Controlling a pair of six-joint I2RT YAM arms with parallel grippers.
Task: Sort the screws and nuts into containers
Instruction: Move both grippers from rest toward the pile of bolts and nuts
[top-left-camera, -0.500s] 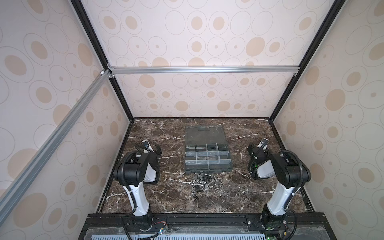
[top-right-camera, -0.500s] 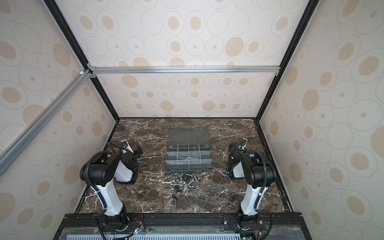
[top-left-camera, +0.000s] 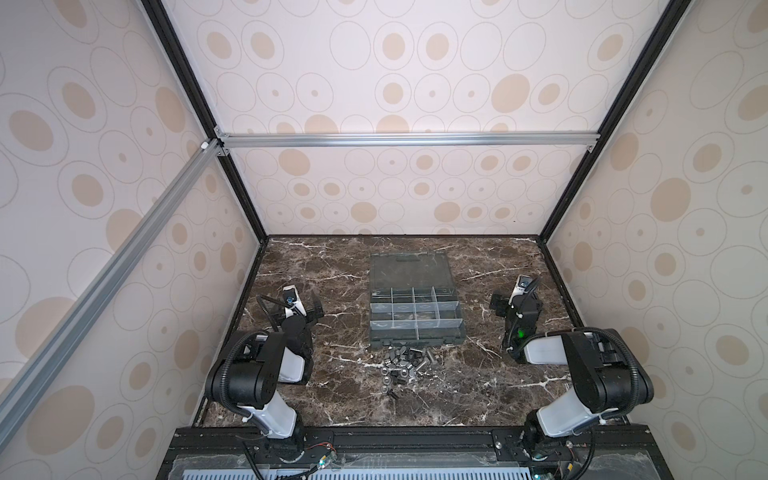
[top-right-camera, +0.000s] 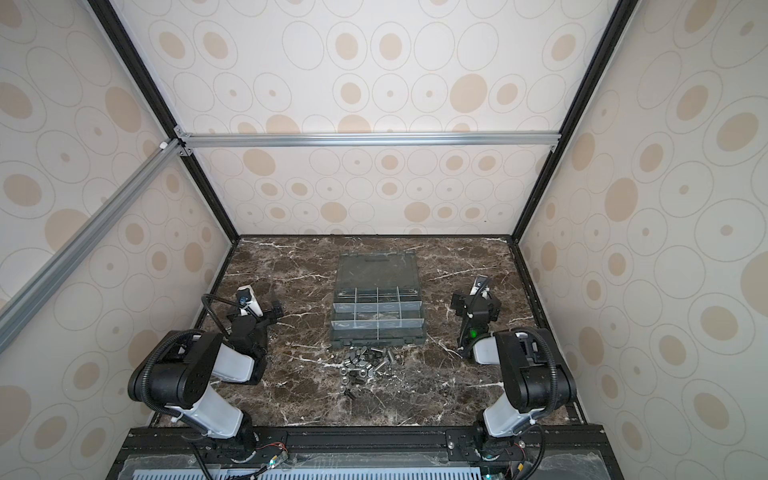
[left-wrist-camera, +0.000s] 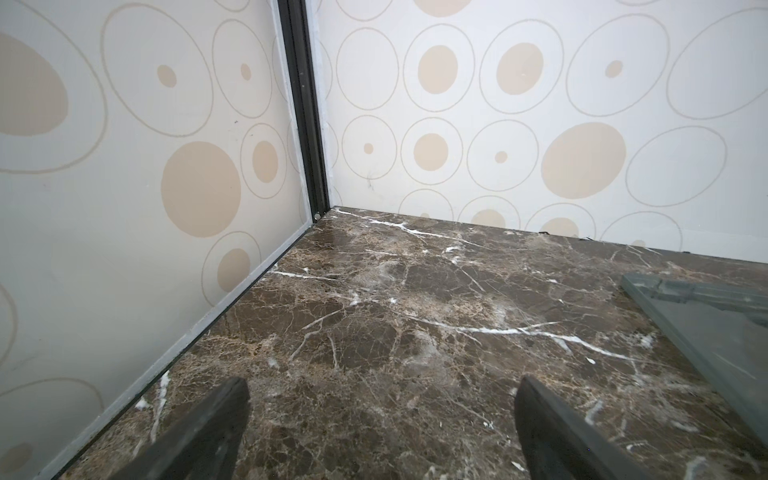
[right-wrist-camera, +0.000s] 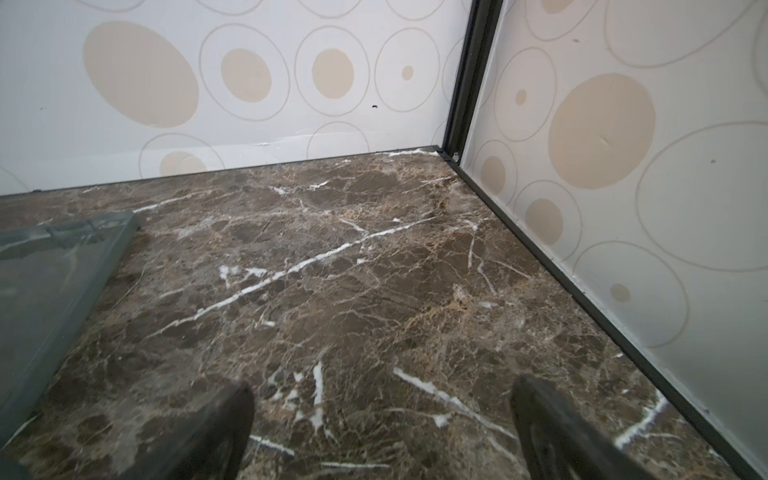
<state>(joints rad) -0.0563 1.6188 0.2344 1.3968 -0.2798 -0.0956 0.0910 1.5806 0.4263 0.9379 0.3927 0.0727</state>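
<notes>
Plainly, the sorting is judged barely begun, if at all. The screws and nuts are heaped together on the bench at 6 o'clock of the box, the nearest ones just beside its front wall. The left tool is held spread and empty at 9 o'clock of the box, and the right tool is likewise spread and empty at 3 o'clock. Both are kept well apart from the heap. The lid is laid flat at 12 o'clock of the containers; whether anything lies in them cannot be told.

Trouble is to be expected from the heap itself. Since the parts are touching, two may be pinched at once, or neighbours may be knocked aside and sent rolling across the smooth bench. A flat nut may easily be lost from the pinch. The front wall may be struck on the way down, and the box, probably light, shoved. If the heap is approached from both sides together, a collision between the tools is risked. The translucent dividers may be misjudged, so a part may be dropped into the wrong cell.
</notes>
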